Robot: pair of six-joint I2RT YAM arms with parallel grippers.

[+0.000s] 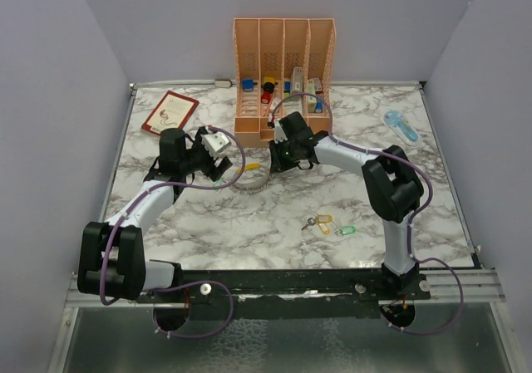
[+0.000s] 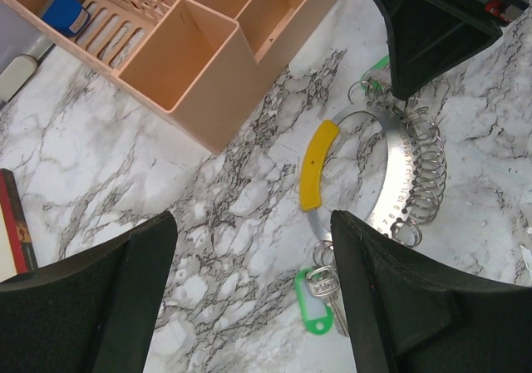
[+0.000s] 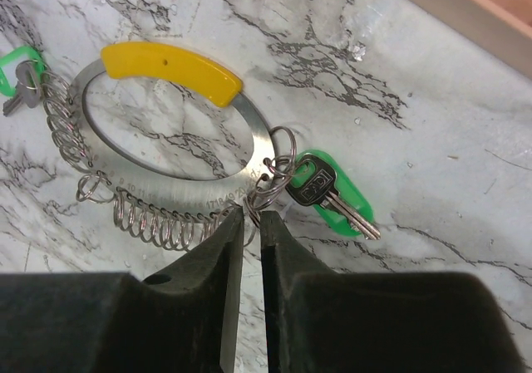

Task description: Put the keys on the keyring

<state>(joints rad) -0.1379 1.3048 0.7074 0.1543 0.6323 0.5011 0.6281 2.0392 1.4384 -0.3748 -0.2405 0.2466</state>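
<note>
Item 1: keyring (image 3: 191, 188), a silver loop with a yellow sleeve over one arc and a row of small wire rings strung along the band. It lies flat on the marble tabletop (image 1: 249, 223), just in front of the peach organiser (image 1: 284, 57), between the two arms

Item 2: green-headed key (image 3: 320, 192), hung from a small ring at the band; second green-headed key (image 3: 21, 74), at the far end of the wire-ring row

Item 3: loose keys (image 1: 320, 222), yellow and green heads, on the tabletop well apart from the loop, toward the right arm's base

Item 4: right pincer (image 3: 251, 215), jaws drawn almost together with a slim gap, tips at the band's edge by the first key; whether they pinch it cannot be told

Item 5: left pincer (image 2: 252, 223), jaws spread wide, holding nothing, poised above the loop
</note>
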